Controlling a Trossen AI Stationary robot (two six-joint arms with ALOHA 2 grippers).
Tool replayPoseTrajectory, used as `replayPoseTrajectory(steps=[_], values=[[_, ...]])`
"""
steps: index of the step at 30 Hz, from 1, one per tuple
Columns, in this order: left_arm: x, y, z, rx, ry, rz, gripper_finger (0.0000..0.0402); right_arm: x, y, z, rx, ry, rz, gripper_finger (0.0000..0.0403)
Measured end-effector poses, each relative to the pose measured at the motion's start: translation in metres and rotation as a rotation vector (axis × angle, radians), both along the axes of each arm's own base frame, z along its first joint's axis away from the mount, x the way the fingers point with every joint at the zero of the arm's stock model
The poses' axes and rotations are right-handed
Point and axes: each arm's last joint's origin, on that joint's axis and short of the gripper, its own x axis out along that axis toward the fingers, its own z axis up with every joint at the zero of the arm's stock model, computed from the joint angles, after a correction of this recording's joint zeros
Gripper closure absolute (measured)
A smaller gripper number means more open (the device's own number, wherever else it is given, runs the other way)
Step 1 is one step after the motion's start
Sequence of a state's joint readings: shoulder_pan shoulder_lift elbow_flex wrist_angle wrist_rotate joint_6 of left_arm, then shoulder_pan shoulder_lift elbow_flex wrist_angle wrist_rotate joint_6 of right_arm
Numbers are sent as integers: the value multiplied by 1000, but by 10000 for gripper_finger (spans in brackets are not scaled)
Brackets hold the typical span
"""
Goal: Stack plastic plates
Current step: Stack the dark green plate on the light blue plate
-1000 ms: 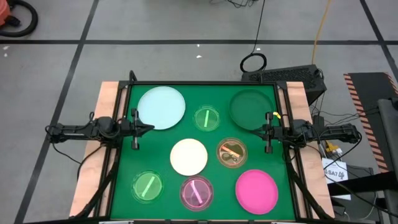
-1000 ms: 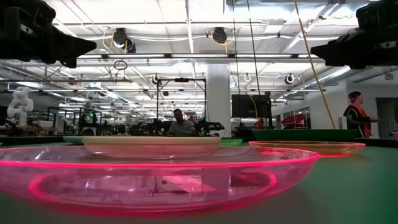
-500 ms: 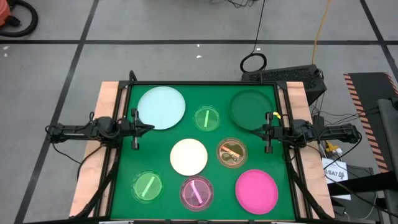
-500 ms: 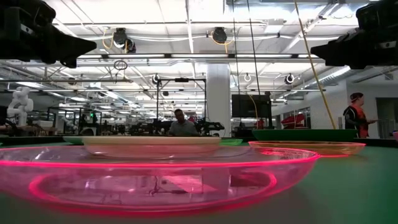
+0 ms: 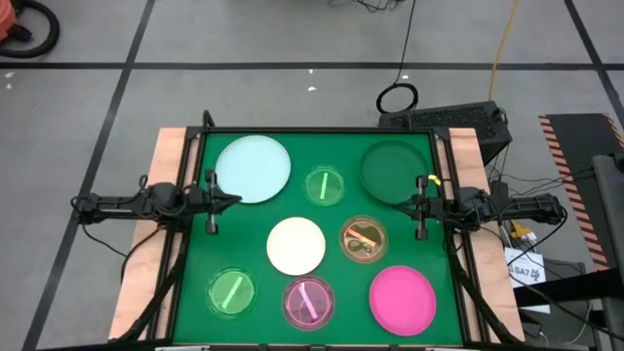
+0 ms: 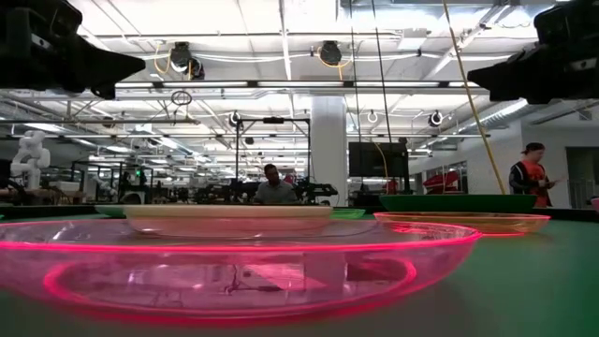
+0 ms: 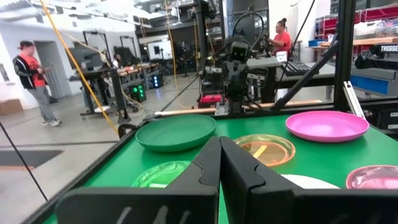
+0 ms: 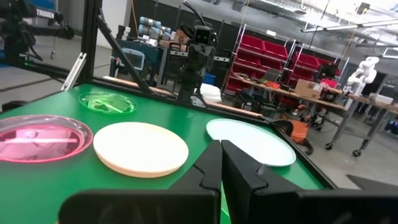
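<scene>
Plates numbered eight, unstacked across my green surface [image 5: 195, 244]: four opaque discs, pale-blue [image 5: 253, 168], dark-green [image 5: 391, 170], white [image 5: 295, 245], hot-pink [image 5: 402, 298]; four smaller striped see-through ones, two green [image 5: 325, 185] [image 5: 231, 291], pink [image 5: 308, 300], amber [image 5: 363, 239]. My left gripper [image 5: 214, 203] and right gripper [image 5: 419, 205] hung at opposite edges, fingers pressed together, holding nothing.

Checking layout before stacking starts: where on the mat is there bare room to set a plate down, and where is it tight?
Bare green mat lies between the pale-blue plate and the lower see-through green plate, left of the white plate. Crowded: the white plate, amber plate, see-through pink plate and hot-pink plate sit close together. Both grippers wait at the mat's side edges.
</scene>
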State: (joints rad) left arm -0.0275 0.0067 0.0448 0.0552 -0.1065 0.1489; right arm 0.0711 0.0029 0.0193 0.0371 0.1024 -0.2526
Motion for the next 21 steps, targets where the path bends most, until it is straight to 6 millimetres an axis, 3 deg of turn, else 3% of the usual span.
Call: replayPoseTrajectory(steps=[10,14,21], values=[[0,0,1,6,-9,1,398,2,-2,1,128,10,-78,403],[0,0,1,6,-10,1,398,4,-2,24,146,3,-80,403],[0,0,0,6,-4,1,398,17,-2,61,254,191,-138,403]])
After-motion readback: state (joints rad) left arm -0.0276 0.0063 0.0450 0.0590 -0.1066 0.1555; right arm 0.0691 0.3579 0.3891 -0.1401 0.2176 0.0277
